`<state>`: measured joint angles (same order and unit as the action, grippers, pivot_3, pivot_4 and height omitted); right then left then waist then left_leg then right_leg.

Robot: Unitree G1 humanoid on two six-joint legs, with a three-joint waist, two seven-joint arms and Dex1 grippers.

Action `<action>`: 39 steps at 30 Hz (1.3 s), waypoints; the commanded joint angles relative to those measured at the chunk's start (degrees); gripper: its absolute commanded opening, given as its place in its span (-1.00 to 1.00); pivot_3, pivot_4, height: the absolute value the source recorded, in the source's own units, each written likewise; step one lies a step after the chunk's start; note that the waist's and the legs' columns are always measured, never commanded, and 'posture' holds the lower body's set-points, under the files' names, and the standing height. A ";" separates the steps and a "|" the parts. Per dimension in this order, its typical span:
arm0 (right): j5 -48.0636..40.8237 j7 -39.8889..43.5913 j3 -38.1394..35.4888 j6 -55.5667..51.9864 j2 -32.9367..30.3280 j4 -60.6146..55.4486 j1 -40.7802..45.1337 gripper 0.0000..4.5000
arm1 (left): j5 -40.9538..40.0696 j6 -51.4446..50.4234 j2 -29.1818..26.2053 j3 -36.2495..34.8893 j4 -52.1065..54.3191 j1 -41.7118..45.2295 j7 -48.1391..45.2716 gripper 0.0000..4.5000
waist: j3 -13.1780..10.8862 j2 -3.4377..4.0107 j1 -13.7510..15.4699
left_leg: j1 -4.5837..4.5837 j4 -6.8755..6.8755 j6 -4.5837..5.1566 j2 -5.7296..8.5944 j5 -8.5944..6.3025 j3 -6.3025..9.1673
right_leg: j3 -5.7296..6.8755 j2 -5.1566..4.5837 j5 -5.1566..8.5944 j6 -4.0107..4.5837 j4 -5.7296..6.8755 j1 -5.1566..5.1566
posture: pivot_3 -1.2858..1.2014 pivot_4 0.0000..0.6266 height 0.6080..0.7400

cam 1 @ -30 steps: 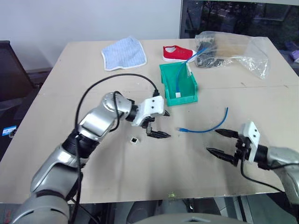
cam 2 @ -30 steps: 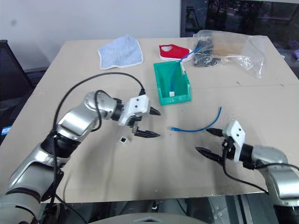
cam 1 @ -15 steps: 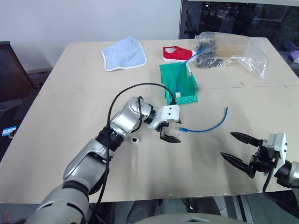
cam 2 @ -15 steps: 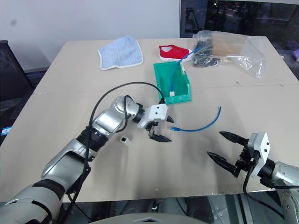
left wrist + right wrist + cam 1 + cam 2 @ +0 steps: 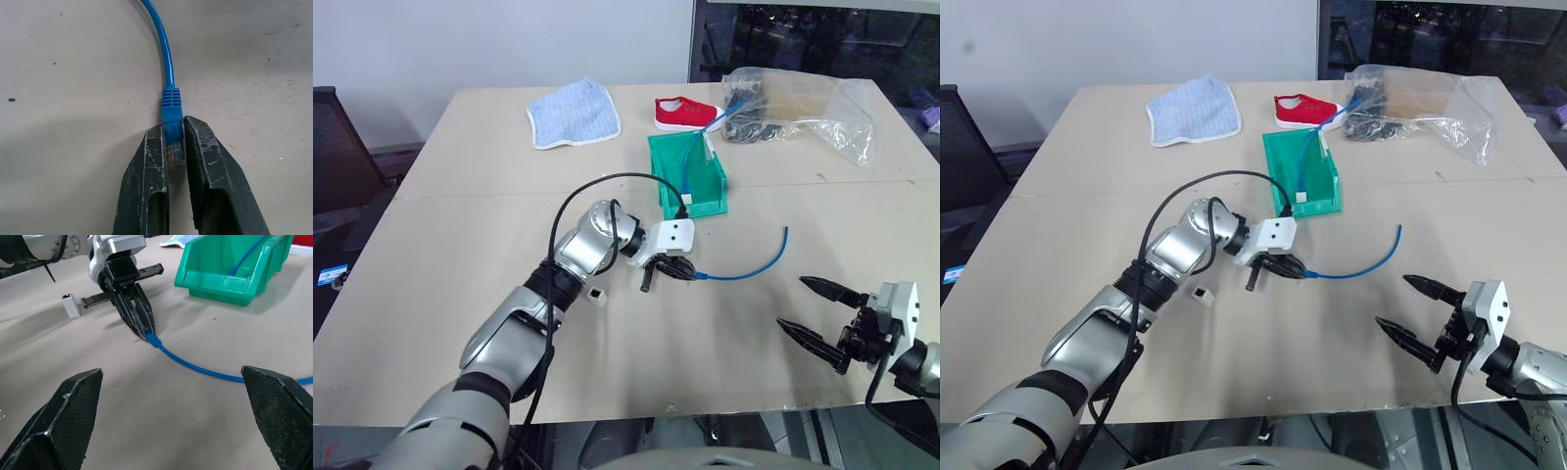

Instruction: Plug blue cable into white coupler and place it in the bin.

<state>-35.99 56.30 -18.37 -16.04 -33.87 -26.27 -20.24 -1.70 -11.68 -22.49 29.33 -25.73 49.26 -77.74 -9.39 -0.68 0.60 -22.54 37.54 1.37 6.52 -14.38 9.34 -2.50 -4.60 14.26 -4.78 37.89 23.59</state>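
The left gripper (image 5: 175, 147), spread above the worktop (image 5: 460, 284) a second ago, has moved across and now pinches the clear plug end of the thin light-blue network cable (image 5: 749, 267); the rest of the cable lies curved on the worktop. The tiny white plastic coupler cube (image 5: 595, 294) sits untouched just beside the left arm. The bright green plastic parts bin (image 5: 687, 186) stands near, behind them. The right gripper (image 5: 815, 319) hangs spread, well apart. Judgement: cable secured; mating with the coupler remains

Left gripper (image 5: 683, 273) clamped, right gripper (image 5: 815, 312) agape
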 commanded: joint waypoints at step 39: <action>-37.53 -26.87 5.66 -22.79 7.33 -4.50 21.46 -1.00 | -35.49 -42.30 0.58 -21.21 24.85 1.04 1.10 0.17 | 0.02 0.01 -1.39 | -0.07 0.10 -0.02 0.01 0.01 0.19 | 0.10 -0.03 -0.01 0.02 0.04 0.03 | 0.03 -0.52 1.00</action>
<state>-73.41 28.55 -11.75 -39.43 -25.86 -30.57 0.81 -34.58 -53.66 -20.39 11.36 -5.88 50.55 -77.45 -9.37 -0.66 -0.79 -22.61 37.64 1.35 6.52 -14.37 9.53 -2.42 -4.64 14.26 -4.76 37.93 23.63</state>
